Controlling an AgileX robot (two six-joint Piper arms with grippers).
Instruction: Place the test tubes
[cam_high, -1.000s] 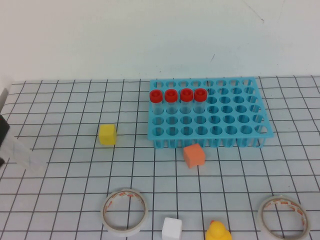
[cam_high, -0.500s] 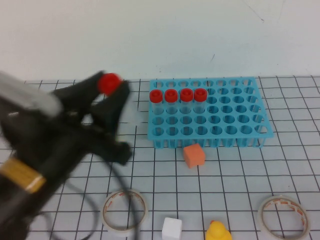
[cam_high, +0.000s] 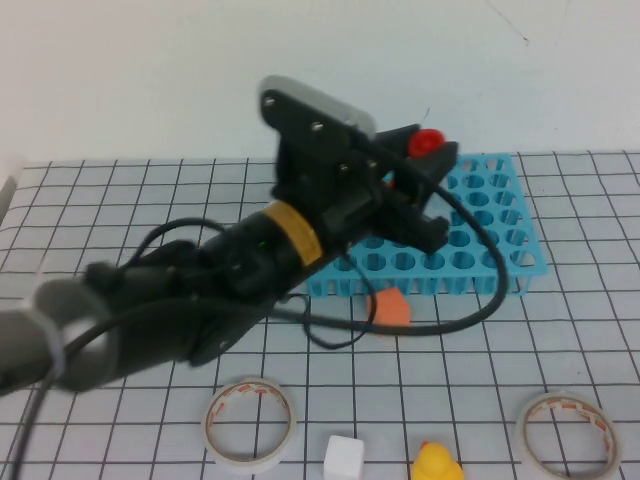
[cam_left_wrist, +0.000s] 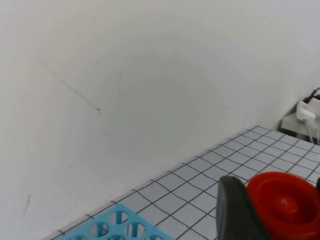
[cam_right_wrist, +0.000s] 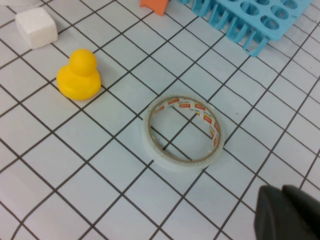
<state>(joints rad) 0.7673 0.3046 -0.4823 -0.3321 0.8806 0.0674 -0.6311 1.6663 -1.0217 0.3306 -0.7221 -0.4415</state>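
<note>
My left gripper (cam_high: 424, 152) hangs over the blue test tube rack (cam_high: 500, 205), shut on a red-capped test tube (cam_high: 428, 142). The left wrist view shows the red cap (cam_left_wrist: 284, 204) pressed against a dark finger (cam_left_wrist: 236, 210), with a corner of the rack (cam_left_wrist: 114, 225) below. The left arm hides the rack's left half and the tubes standing there. My right gripper (cam_right_wrist: 290, 216) is shut and empty, low over the grid mat near a tape ring (cam_right_wrist: 182, 131); it is outside the high view.
An orange cube (cam_high: 390, 310) lies in front of the rack. Two tape rings (cam_high: 250, 420) (cam_high: 566, 432), a white cube (cam_high: 344, 458) and a yellow duck (cam_high: 436, 464) sit along the near edge. A white wall stands behind the mat.
The left arm has swung from the left side across to the rack, carrying the red-capped tube. It now covers the four racked tubes and the yellow cube.
</note>
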